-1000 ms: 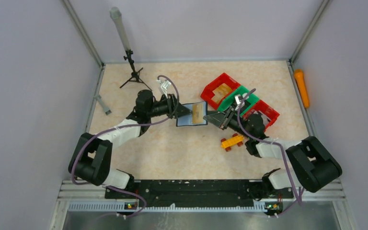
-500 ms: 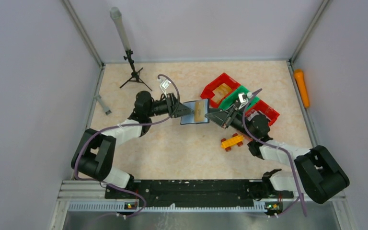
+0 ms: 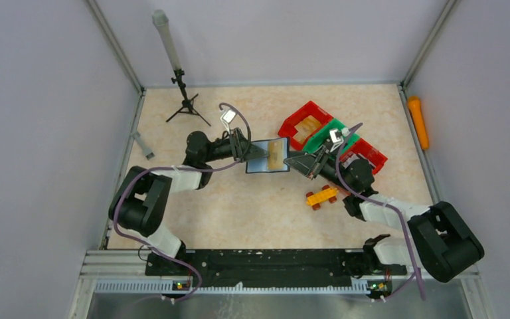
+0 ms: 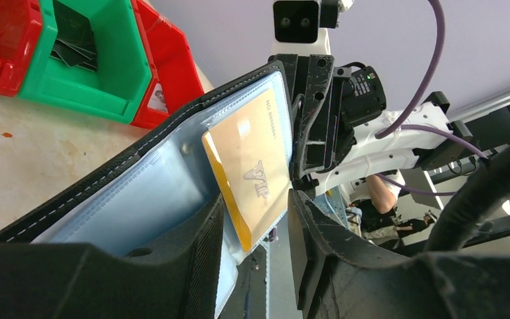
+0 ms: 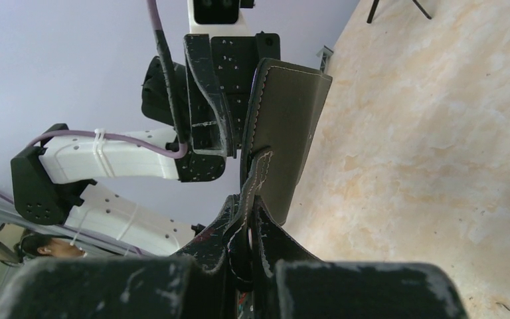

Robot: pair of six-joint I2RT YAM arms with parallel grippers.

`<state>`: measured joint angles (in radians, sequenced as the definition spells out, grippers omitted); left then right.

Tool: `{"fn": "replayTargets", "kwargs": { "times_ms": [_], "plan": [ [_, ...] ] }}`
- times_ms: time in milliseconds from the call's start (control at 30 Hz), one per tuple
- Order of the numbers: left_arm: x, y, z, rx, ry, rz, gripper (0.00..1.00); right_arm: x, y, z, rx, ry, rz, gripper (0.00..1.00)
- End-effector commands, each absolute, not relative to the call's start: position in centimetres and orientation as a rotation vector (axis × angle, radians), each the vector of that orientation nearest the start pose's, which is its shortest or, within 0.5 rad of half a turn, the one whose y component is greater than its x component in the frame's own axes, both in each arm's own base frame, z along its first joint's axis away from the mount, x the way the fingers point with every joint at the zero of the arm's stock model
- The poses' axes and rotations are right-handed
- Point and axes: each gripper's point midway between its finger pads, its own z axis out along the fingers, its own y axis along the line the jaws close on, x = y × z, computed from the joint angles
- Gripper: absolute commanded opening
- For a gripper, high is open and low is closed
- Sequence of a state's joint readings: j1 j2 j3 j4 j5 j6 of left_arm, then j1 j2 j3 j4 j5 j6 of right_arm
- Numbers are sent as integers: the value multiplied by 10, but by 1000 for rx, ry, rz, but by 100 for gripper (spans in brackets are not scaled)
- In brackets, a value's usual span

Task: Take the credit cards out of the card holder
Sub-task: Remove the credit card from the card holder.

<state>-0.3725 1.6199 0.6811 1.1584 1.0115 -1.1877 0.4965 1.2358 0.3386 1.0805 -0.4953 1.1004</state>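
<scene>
The black card holder (image 3: 260, 159) hangs open above the table between both grippers, its pale clear-sleeved inner face (image 4: 139, 193) turned toward the left wrist camera. A gold credit card (image 4: 252, 166) sticks partway out of a sleeve, and it also shows from above as the gold card (image 3: 277, 154). My left gripper (image 4: 255, 216) is open around that card's lower corner, with a gap showing on the right side. My right gripper (image 5: 251, 206) is shut on the holder's stitched black edge, and the holder's dark outer face (image 5: 285, 126) stands upright above it. From above, the left gripper (image 3: 248, 151) and right gripper (image 3: 294, 161) face each other.
Red and green bins (image 3: 332, 136) sit just behind the right gripper; dark items lie in the green bin (image 4: 80, 73). A yellow-orange toy car (image 3: 323, 197) lies in front of the right arm. A small tripod (image 3: 184, 100) stands far left, and an orange object (image 3: 417, 121) lies by the right wall.
The left arm's elbow has swung back and slightly right, toward the gripper. The right arm shifted slightly right and away. The holder stayed between the grippers, nudged a little toward the back.
</scene>
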Motion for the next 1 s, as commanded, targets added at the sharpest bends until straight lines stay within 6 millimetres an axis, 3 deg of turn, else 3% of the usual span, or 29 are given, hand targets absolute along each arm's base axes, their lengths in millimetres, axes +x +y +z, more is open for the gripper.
{"fn": "replayTargets", "kwargs": {
  "times_ms": [0, 200, 400, 633, 733, 867, 967],
  "plan": [
    [272, -287, 235, 411, 1722, -1832, 44, 244, 268, 258, -64, 1511, 1644, 0],
    [270, -286, 238, 413, 1717, -1835, 48, 243, 272, 257, -89, 1521, 1648, 0],
    [260, -286, 254, 446, 1610, -1960, 42, 240, 279, 257, -114, 1520, 1671, 0],
    [258, -284, 258, 463, 1605, -1943, 38, 240, 280, 254, -125, 1535, 1667, 0],
    [257, -284, 259, 472, 1603, -1930, 28, 241, 282, 250, -130, 1554, 1656, 12],
    [258, -284, 259, 471, 1607, -1926, 2, 243, 281, 248, -128, 1565, 1644, 24],
    [258, -283, 259, 472, 1609, -1925, 0, 243, 282, 247, -131, 1568, 1639, 25]
  ]
}}
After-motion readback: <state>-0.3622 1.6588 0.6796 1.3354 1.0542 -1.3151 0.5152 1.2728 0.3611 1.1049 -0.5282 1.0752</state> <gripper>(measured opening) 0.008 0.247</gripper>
